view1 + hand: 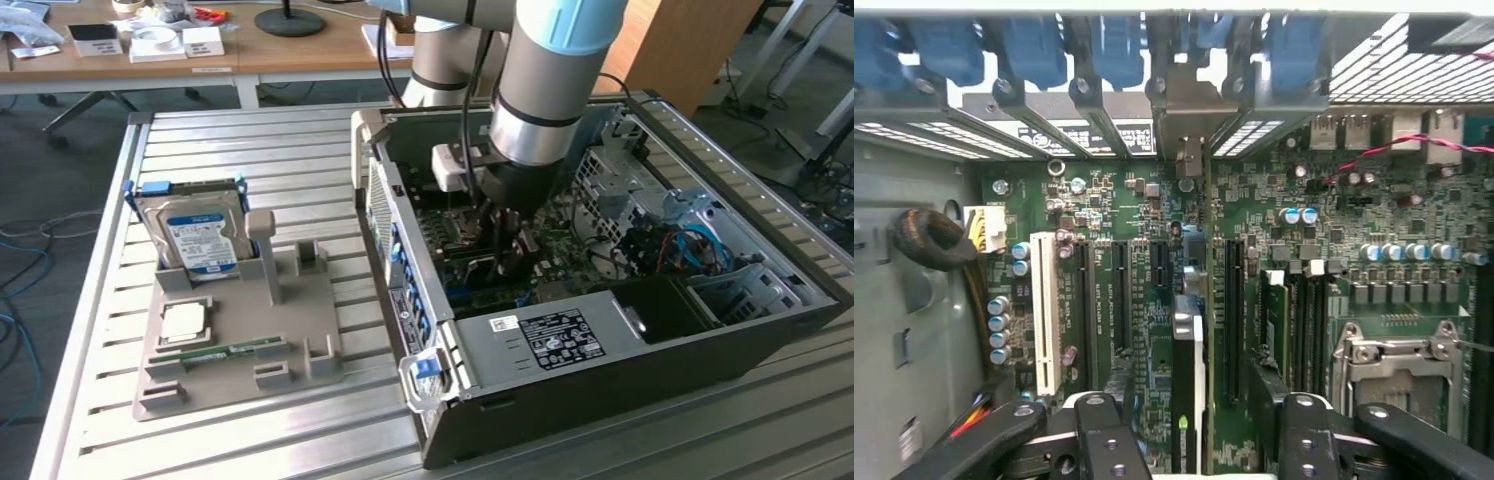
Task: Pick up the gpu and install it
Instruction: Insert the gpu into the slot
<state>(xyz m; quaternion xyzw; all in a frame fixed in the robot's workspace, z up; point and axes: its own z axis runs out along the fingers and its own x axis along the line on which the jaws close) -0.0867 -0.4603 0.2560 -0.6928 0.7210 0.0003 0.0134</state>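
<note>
Gripper fingers spread, straddling card upright in motherboard slot; judgement: check seating, bracket alignment.

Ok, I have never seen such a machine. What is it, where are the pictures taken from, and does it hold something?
It is a robot arm with a pincer at its end, reaching into an open computer case on a metal table. The exterior view comes from a camera off the arm; the wrist view looks from the arm onto the motherboard. A grey tray holds a hard drive and a green memory stick. The pincer is open and holds nothing; the gpu stands edge-on in a slot between its fingers.
</note>
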